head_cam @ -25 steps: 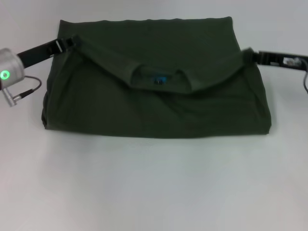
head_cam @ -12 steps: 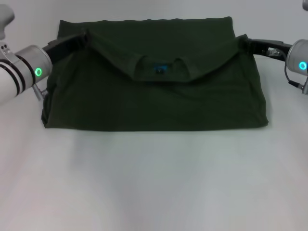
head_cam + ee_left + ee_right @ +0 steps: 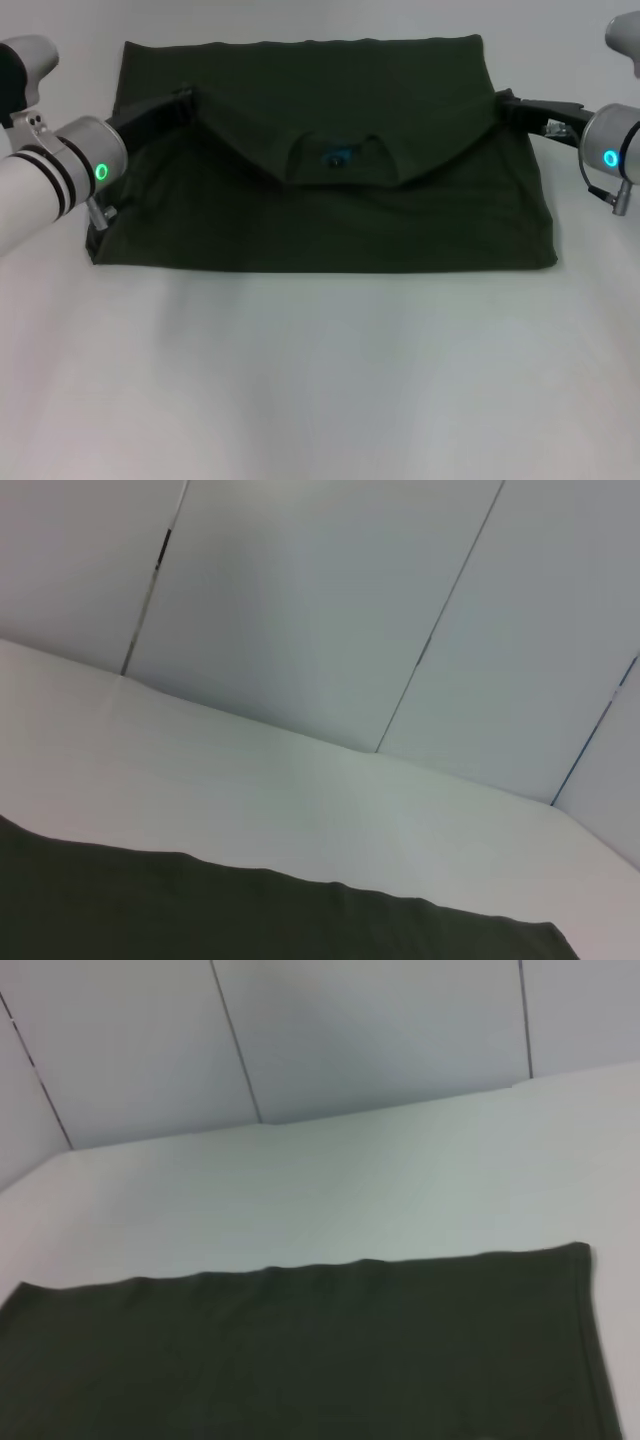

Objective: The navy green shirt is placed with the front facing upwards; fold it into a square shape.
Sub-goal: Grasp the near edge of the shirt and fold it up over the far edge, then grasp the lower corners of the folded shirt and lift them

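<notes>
The navy green shirt (image 3: 320,225) lies as a wide folded block across the far half of the white table. Its collar edge, with a blue neck label (image 3: 335,157), is raised and sags in a V between my two grippers. My left gripper (image 3: 178,102) holds the left shoulder corner and my right gripper (image 3: 505,103) holds the right one, both shut on the cloth. The far hem (image 3: 300,45) lies flat beyond them. Each wrist view shows mostly white table and pale wall panels, with dark cloth of the shirt (image 3: 250,915) (image 3: 300,1350) along the bottom, with no fingers visible. The chest lettering is hidden.
The white table (image 3: 320,380) stretches bare toward me in front of the shirt. Pale wall panels (image 3: 300,610) stand behind the table's far edge (image 3: 350,1120). My two silver forearms, left (image 3: 50,175) and right (image 3: 615,150), reach in from the sides.
Both grippers have carried the raised collar edge a little farther toward the far hem. The forearms have come further into view and the near fold has flattened.
</notes>
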Controlling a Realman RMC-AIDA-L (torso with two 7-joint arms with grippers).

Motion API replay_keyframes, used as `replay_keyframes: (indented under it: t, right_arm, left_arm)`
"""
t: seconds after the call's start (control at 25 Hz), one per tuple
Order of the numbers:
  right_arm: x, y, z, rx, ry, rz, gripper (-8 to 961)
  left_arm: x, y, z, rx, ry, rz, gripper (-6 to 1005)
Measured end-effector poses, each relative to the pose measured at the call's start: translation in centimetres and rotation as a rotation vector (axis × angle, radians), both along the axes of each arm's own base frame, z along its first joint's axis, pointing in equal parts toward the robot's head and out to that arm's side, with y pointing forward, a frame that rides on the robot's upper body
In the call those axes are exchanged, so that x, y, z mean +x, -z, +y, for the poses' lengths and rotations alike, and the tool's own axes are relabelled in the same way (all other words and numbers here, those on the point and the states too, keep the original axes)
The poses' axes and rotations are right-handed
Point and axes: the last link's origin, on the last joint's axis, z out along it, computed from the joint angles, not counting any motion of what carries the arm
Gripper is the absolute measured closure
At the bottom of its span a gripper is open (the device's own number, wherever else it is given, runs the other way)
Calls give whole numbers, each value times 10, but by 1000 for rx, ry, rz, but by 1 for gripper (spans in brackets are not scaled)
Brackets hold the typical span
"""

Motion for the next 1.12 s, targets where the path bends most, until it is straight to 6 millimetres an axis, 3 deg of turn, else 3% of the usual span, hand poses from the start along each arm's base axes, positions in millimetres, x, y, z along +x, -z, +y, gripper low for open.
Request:
replay_keyframes:
  t: [0.32, 0.76, 0.96, 1.12]
  right_arm:
    - [-2, 15, -4, -27, -18, -65, 892]
    - [-5, 0, -2, -10, -75, -36, 485]
    - [-7, -11, -5, -41, -111, 35, 393]
    - [1, -22, -17, -96, -125, 107, 338]
  left_arm:
    - [-4, 2, -3, 4, -5, 24, 879]
    - [-27, -19, -13, 94, -50, -56, 480]
    - [-35, -33, -27, 117, -9, -128, 238]
    - [-42, -38, -39, 92, 15, -152, 201]
